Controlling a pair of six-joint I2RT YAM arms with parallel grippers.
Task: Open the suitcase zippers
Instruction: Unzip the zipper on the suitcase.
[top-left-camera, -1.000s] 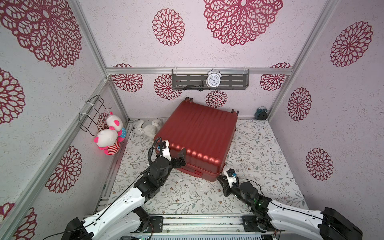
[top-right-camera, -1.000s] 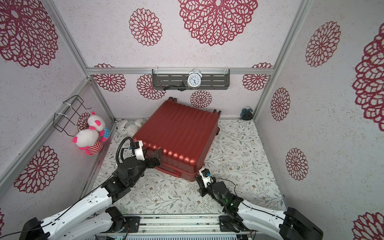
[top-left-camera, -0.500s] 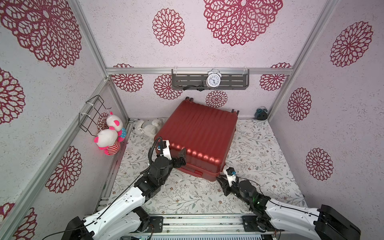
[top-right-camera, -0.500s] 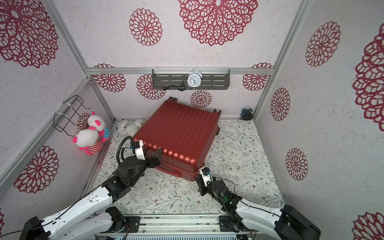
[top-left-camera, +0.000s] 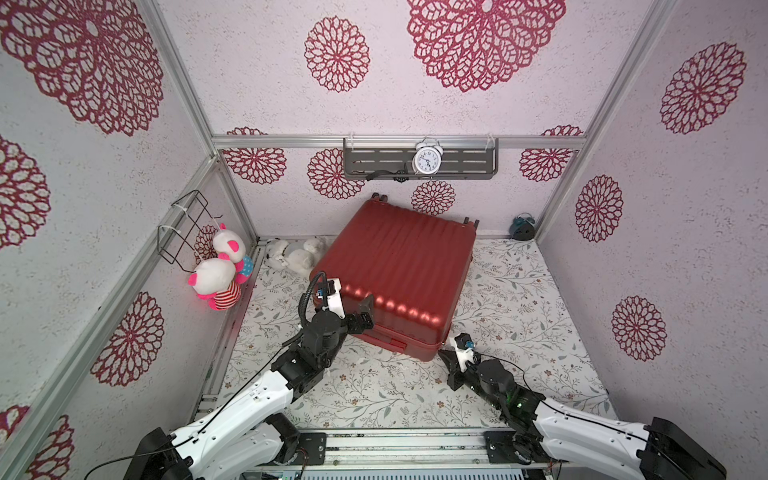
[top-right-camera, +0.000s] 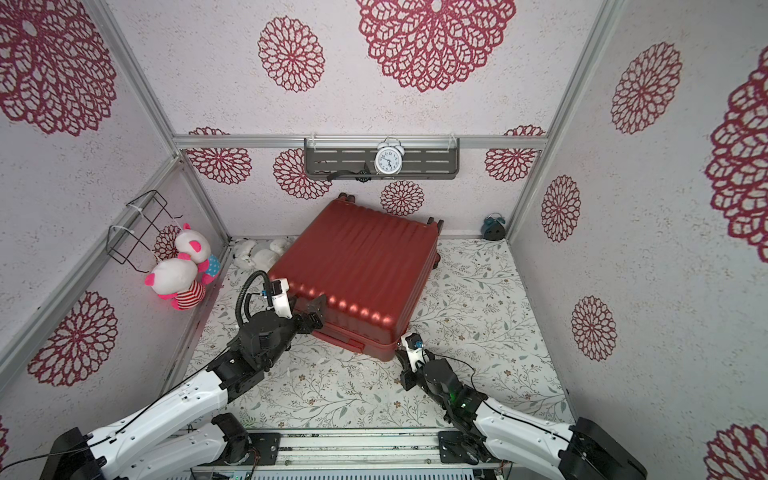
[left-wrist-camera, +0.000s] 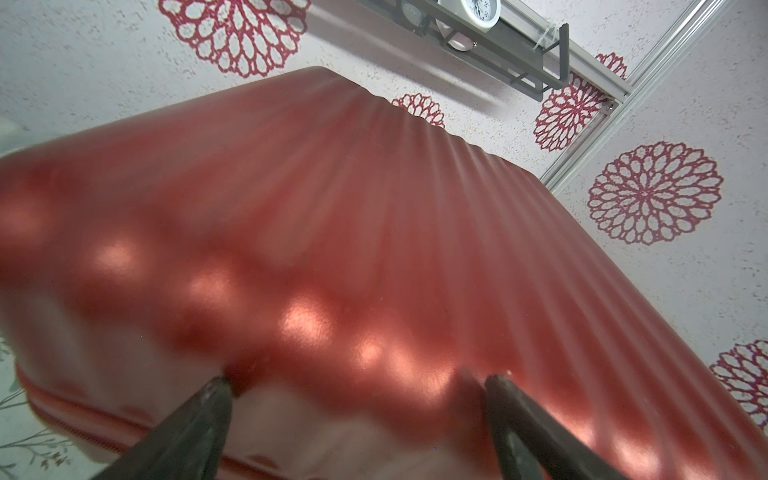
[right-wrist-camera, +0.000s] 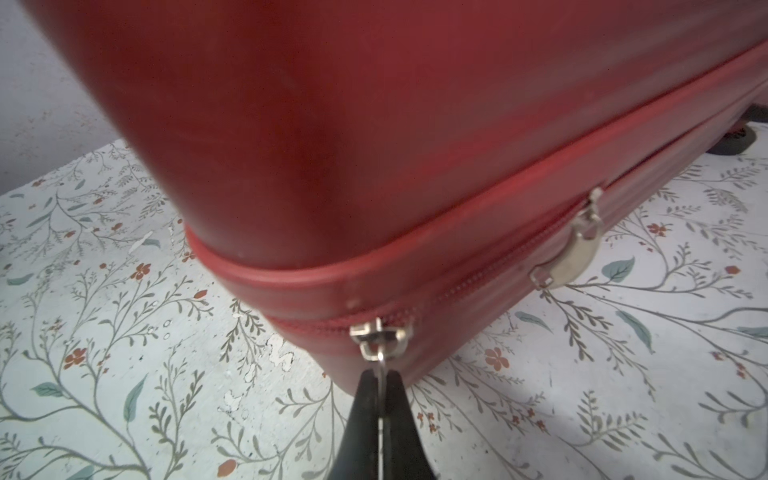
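Right arm has crept in toward the near corner of the case (top-left-camera: 399, 266) since 1 s ago, and its jaws have gone from slightly apart to shut; left arm is sitting unchanged. Case is lying flat and closed on the mat (right-wrist-camera: 124, 332), wheels toward the back wall. Right gripper (right-wrist-camera: 380, 378) is pinching the thin tab of the pull (right-wrist-camera: 380, 334) at that corner, jaws fully together on it. A 2nd pull (right-wrist-camera: 571, 253) is hanging further along the track (right-wrist-camera: 490, 274), untouched. Left gripper (left-wrist-camera: 357, 381) is standing wide open, holding nothing, fingers (left-wrist-camera: 208, 415) at the shell's front edge; contact unclear. Risks: tab is being held by the tips only, so a tug off the track's line is likely to slip it out; slider is sitting on the corner bend, where jamming is likely; case may be sliding on the mat if unbraced.
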